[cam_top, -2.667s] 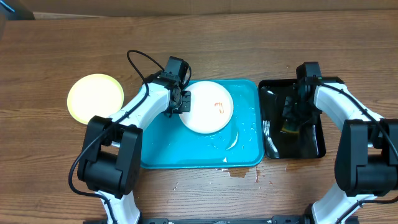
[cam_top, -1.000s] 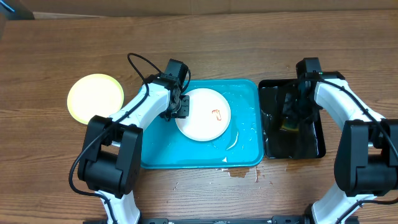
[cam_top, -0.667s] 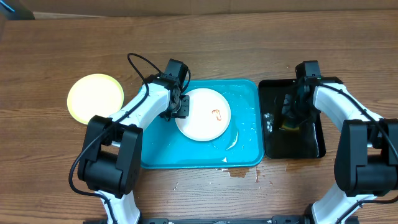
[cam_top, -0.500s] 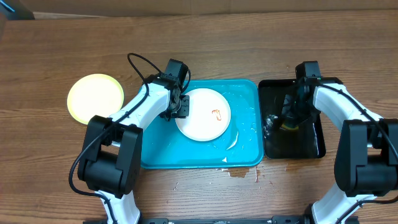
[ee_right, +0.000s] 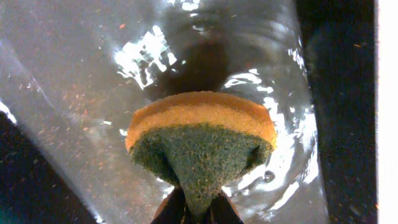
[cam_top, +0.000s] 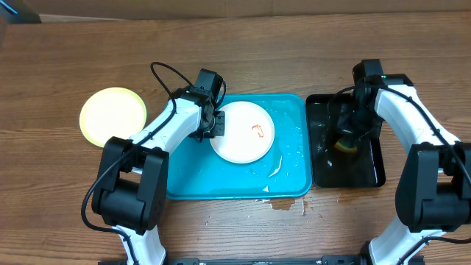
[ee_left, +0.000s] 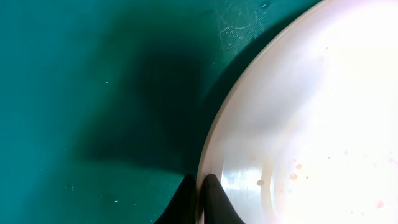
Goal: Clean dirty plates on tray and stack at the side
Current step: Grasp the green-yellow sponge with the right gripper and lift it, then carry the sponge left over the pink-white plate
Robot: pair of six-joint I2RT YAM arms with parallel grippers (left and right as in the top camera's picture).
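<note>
Right gripper [ee_right: 194,210] has lifted, pinching the sponge [ee_right: 202,137] over the wet black tray [ee_right: 68,87]. Left gripper [ee_left: 199,198] pinches the white plate [ee_left: 298,124] rim inside the turquoise tray [ee_left: 81,93]. The yellow-green plate [cam_top: 112,115] lies well apart on the tabletop [cam_top: 294,51].

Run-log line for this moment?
left claw: shut on white plate rim, in tray | right claw: shut on sponge, over black tray | yellow plate: on table
</note>
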